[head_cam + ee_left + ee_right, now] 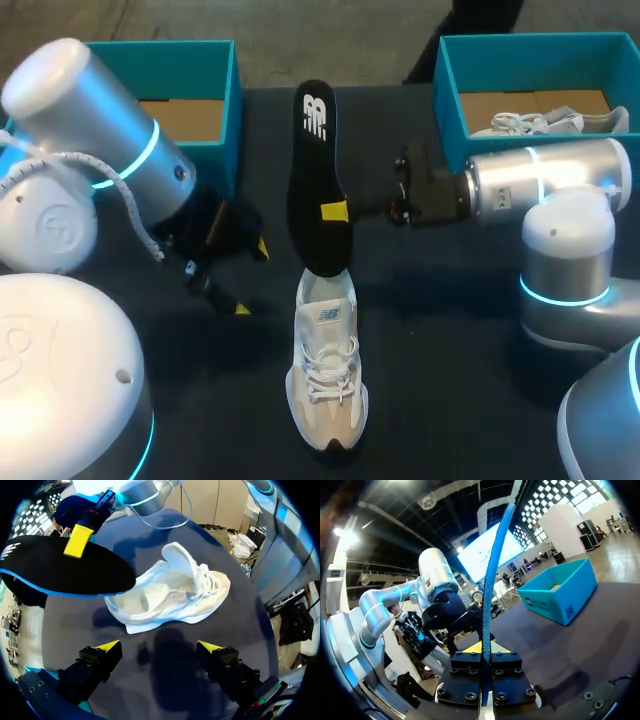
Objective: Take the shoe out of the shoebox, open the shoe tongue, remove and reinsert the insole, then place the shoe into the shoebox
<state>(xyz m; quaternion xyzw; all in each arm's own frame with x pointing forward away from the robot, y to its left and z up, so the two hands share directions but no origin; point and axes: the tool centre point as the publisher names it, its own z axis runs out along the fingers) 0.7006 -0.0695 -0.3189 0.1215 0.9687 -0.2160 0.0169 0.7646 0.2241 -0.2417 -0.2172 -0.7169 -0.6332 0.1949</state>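
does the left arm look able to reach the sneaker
Probably yes: the open left gripper faces the sneaker, bare table between; the insole in the right gripper overhangs only its heel.

The dark cloth-covered table (450, 330) carries a white lace-up sneaker (327, 370) at its near middle, an open teal cardboard shoebox (160, 46) far left and a second teal shoebox (530, 39) far right.

My silver-and-white cylindrical left arm (95, 150), trailing a white braided cable (135, 210), and matching right arm (545, 180) wear glowing cyan rings, while my black screw-studded left gripper (159, 647) and right gripper (484, 649) end in yellow wedge tips.
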